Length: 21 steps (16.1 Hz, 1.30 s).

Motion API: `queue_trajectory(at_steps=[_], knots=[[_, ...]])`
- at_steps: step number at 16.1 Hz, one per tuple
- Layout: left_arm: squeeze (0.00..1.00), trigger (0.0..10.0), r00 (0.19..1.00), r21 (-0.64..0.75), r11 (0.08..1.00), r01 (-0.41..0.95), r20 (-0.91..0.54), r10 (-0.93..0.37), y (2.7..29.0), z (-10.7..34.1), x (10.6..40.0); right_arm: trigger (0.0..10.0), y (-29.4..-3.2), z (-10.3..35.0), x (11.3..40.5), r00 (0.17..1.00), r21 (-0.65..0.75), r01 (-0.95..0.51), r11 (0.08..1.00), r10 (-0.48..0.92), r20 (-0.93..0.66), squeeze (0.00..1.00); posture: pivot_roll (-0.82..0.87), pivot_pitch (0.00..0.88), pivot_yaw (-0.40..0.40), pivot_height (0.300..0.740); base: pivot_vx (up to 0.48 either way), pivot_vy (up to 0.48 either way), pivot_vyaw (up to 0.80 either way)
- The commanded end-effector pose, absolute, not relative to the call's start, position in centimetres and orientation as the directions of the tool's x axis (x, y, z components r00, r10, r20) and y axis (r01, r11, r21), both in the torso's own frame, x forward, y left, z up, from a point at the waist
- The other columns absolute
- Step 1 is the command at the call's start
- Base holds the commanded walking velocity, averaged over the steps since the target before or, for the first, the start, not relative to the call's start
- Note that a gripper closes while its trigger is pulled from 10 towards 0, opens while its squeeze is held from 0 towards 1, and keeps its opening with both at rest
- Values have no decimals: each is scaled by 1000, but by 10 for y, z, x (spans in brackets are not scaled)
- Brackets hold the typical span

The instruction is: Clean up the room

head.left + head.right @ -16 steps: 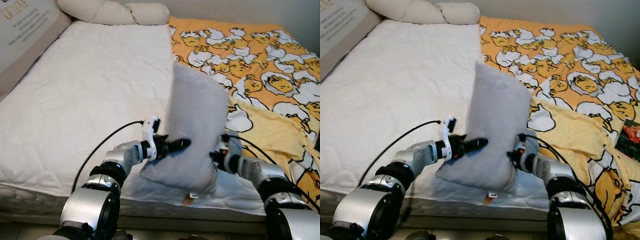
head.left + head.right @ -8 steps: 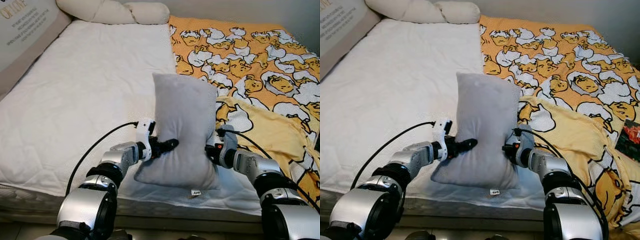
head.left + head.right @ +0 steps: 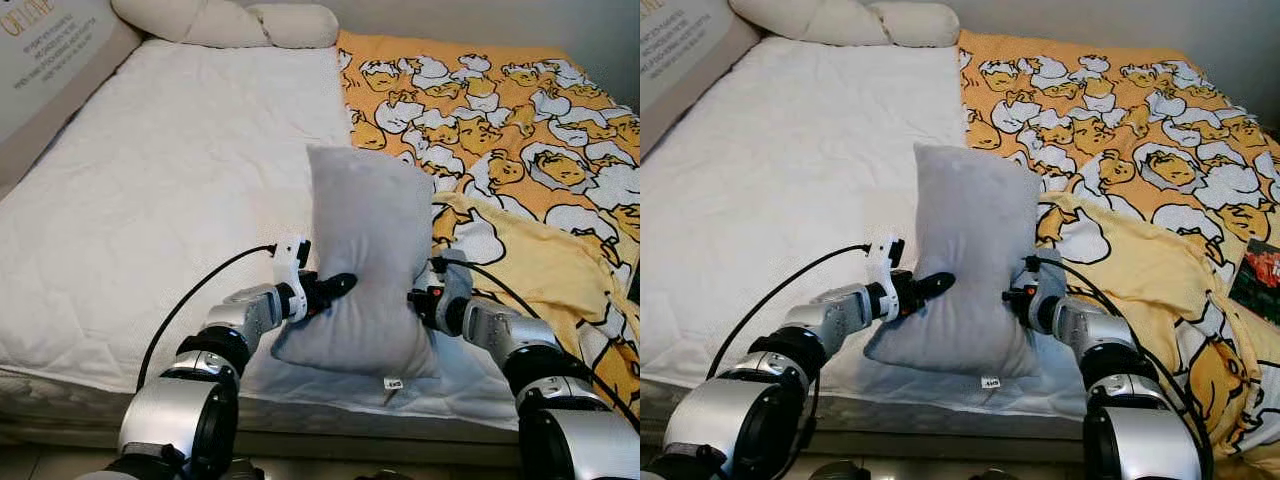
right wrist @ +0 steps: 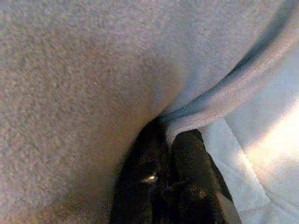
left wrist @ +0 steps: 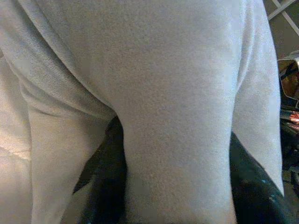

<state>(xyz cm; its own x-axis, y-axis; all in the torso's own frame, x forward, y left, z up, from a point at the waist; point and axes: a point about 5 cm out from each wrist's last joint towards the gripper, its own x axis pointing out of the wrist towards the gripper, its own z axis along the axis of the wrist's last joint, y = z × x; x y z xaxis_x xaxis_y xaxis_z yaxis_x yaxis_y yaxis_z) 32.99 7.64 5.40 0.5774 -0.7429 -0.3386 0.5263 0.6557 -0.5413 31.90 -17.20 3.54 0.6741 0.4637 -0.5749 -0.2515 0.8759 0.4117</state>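
Bed (image 3: pixel 180 200): bare white mattress runs from 6 toward 11 o'clock — the open surface onto which the pillow can be set.
Blanket (image 3: pixel 520 130): orange, cartoon-printed, rumpled over the bed from 12 to 4 o'clock; not yet straightened.
Cream bolster (image 3: pixel 230 22): at the head of the bed, 12 o'clock — likely marks where pillows belong.
Grey pillow (image 3: pixel 365 250): stands upright at centre, its lower edge on the mattress near the foot, beside the blanket's edge; held from both flanks so it stays on end.
Left gripper (image 5: pixel 177 186): at the pillow's 9 o'clock flank — fingers apart, with a thick fold of pillow pinched between them.
Right gripper (image 4: pixel 173 158): at its 3 o'clock flank; fingers drawn together on the pillow's edge seam.
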Motion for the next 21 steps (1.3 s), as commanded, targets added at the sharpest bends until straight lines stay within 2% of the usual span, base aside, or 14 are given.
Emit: queue_trajectory(at_steps=[1,8,9,10,14,15,19,21], knots=[[0,0,525,-543,622,565,-345,-778,60,53,325,10000,-163,48,328,712,422,-278,863,480,-512,0,-63,0,-77,740,0,0,0],[0,0,540,-505,637,582,-346,-767,62,65,334,10000,-156,52,320,759,527,-278,803,520,-392,0,-49,0,-60,740,0,0,0],[0,0,550,-506,641,577,-339,-763,64,66,335,10000,-155,52,319,764,531,-280,800,521,-381,604,-47,0,-57,740,0,0,0],[0,0,577,-494,661,565,-336,-744,70,69,339,10000,-156,53,319,775,505,-279,817,502,-384,1000,-44,0,-54,740,0,0,0],[0,0,677,-414,732,541,-301,-671,95,87,355,10000,-167,59,318,826,430,-273,860,439,-354,1000,-39,0,-47,740,0,0,0],[0,0,694,-396,743,539,-291,-658,102,93,359,10000,-170,64,317,845,442,-285,851,440,-304,1000,-37,0,-44,740,0,0,0],[0,0,736,-202,798,567,-312,-601,134,105,366,10000,-173,82,305,853,415,-386,824,490,-179,1000,-26,0,-31,740,0,0,0],[0,0,758,-130,812,569,-302,-579,144,110,367,10000,-175,86,301,868,417,-374,828,471,-156,1000,-19,0,-31,740,0,0,0]])
